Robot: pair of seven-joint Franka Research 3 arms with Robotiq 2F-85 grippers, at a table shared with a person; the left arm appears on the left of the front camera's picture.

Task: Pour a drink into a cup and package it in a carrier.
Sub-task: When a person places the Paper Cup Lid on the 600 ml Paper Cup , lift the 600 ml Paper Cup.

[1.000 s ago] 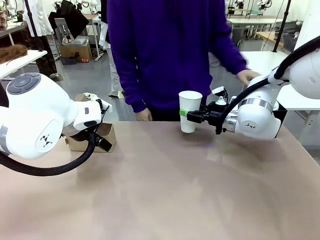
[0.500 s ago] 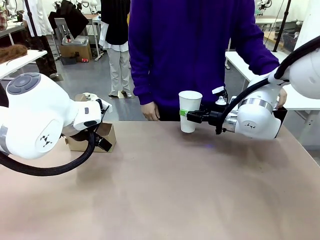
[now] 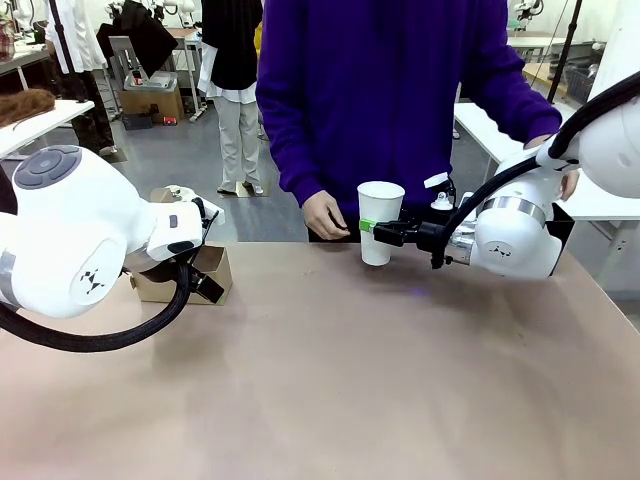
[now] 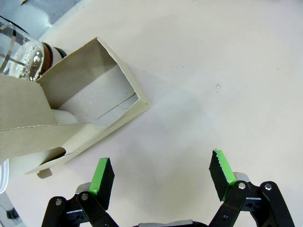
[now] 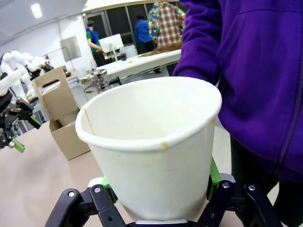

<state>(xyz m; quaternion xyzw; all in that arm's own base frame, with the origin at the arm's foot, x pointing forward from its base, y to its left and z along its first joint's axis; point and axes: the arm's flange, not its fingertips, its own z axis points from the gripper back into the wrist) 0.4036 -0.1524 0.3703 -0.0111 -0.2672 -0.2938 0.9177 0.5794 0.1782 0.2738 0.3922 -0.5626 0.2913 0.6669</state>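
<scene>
Toward far side of table (image 3: 320, 390): cup (image 3: 381, 200) upright, clamped at mid-height by right gripper (image 3: 372, 228), green pads against both sides. Person's hand (image 3: 326, 215) near cup, not touching. At left: left gripper (image 4: 162, 163) spread wide over bare tabletop, just beside carrier (image 4: 85, 94); pitcher (image 4: 19, 52) behind carrier.
</scene>
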